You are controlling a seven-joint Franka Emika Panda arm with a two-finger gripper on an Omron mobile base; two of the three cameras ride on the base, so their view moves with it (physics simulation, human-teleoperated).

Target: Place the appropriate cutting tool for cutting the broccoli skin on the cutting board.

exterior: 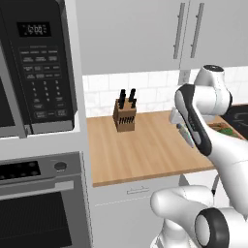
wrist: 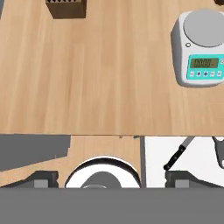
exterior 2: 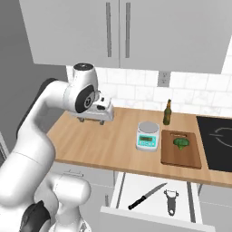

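The pincer point(exterior 2: 96, 118) hangs above the left part of the wooden bench point(exterior 2: 113, 145), well clear of its surface, and holds nothing; its two fingertips point(wrist: 43, 179) stand wide apart at the bottom of the hand view, so it is open. The cutting board point(exterior 2: 181, 156) lies flat on the right part of the bench, just beside the dark cooktop point(exterior 2: 217, 140), and the broccoli point(exterior 2: 181, 143) sits on the far half of the board. A pale grey scale point(exterior 2: 148, 135) with a teal display stands just left of the board, close to it though I cannot tell whether they touch, and a dark bottle point(exterior 2: 167, 112) stands upright behind them near the tiled wall. Below the bench edge a white drawer point(exterior 2: 149, 195) is pulled open under the scale and board; inside it lie a black-handled knife point(exterior 2: 146, 195), set at a slant, and to its right a peeler point(exterior 2: 171, 199), the two apart from each other. In the hand view the knife's handle and part of its blade show in the drawer, below the bench edge. A brown knife block point(exterior: 125, 116) with four dark handles stands at the back left of the bench, and a microwave point(exterior: 38, 68) sits above an oven point(exterior: 41, 203) in the tall unit to the left.
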